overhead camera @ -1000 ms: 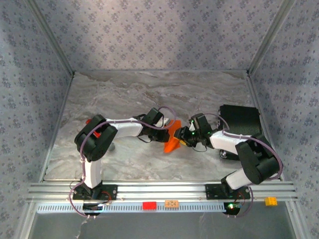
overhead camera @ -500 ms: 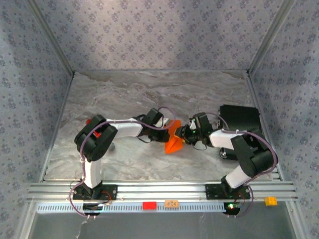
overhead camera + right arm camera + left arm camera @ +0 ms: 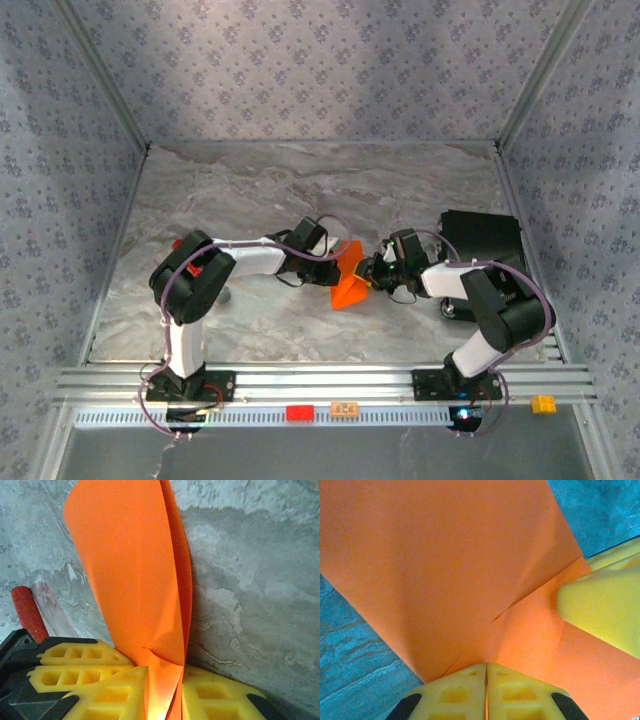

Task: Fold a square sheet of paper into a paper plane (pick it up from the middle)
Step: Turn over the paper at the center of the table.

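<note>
The square sheet of paper point(image 3: 349, 288) is bright orange, folded along creases and standing up off the table between both arms. My left gripper point(image 3: 335, 266) reaches it from the left. In the left wrist view this gripper point(image 3: 486, 669) is shut tight on the paper point(image 3: 445, 565) at a crease. My right gripper point(image 3: 373, 274) comes from the right. In the right wrist view its yellow fingers point(image 3: 220, 695) have closed in on the paper's lower edge point(image 3: 165, 690), whose loose layers fill the narrow gap. The right finger point(image 3: 602, 615) shows beside the paper in the left wrist view.
A black box point(image 3: 482, 240) sits behind the right arm. A red cylinder point(image 3: 27, 612) lies on the marble table point(image 3: 250, 190) near the left arm. Small red point(image 3: 299, 412), orange point(image 3: 345, 408) and yellow point(image 3: 543, 403) blocks rest on the front rail.
My right gripper's jaws have narrowed onto the paper's edge, and the right elbow has swung inward. The left gripper keeps its hold and has not moved.
</note>
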You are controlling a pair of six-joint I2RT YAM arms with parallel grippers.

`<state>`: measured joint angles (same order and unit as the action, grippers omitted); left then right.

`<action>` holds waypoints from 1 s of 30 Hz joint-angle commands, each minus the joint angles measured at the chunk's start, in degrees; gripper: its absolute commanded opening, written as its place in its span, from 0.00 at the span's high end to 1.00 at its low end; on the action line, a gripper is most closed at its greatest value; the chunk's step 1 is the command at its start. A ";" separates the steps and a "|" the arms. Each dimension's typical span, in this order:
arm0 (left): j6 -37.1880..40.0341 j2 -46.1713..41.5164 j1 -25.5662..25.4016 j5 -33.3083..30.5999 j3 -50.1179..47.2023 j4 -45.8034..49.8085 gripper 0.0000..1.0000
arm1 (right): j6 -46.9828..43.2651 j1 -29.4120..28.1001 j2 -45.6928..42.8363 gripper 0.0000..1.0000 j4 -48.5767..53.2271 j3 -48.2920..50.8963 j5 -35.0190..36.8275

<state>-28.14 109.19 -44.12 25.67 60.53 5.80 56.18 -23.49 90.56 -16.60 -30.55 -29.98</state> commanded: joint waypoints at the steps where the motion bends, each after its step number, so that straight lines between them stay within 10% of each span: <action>1: -0.25 -1.17 0.29 -0.36 -1.29 2.37 0.92 | 0.38 0.38 1.00 0.78 -0.89 0.91 -1.07; 16: -1.52 -5.97 0.22 -2.13 -2.91 0.85 0.76 | -0.75 0.68 -1.90 0.88 -0.67 1.50 -0.15; 30: -3.06 -23.96 0.31 -13.81 -10.46 -1.71 0.52 | -12.88 -2.80 -16.62 0.89 23.90 -4.65 12.77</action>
<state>-30.81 88.68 -44.07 15.68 51.79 5.37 47.77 -25.21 76.34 -1.17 -32.62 -22.48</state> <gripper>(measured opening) 0.477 0.110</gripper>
